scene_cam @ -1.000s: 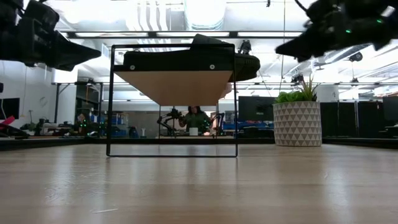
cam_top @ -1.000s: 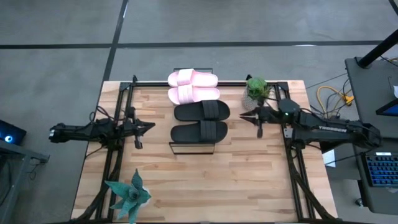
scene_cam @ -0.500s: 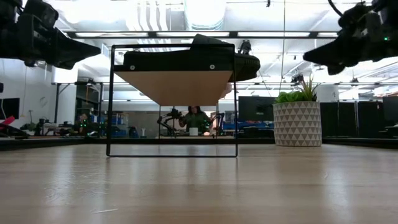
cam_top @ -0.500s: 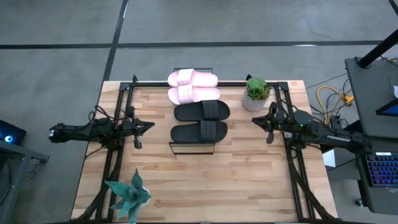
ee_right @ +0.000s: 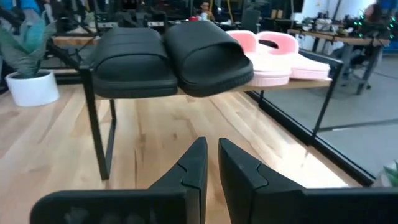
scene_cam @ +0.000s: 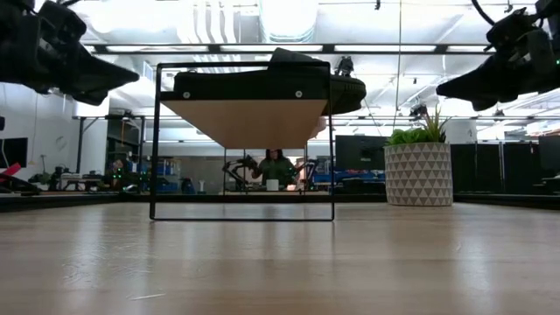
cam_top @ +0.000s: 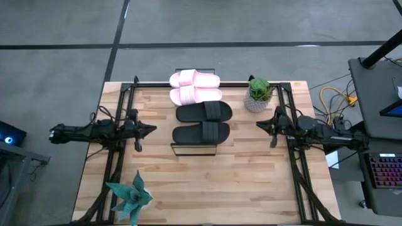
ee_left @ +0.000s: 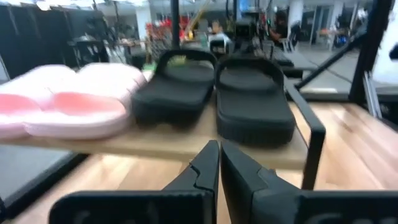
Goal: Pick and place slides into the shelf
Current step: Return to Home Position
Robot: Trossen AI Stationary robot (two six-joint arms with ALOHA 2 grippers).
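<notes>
Four slides are seen lined up on the shelf [scene_cam: 245,122], the pink pair [cam_top: 195,87] beyond the black pair [cam_top: 203,122]. They are judged light, soft and bendable, best gripped across the wide strap. The left jaws and right jaws, held above the counter [cam_top: 220,188], are nearly closed and empty.

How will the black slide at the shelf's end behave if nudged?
This black slide looks like thick moulded foam: probably light and fairly stiff. Its matte surface should grip rather than slip. It overhangs the shelf at one side, so a sideways push might tip it off.
</notes>
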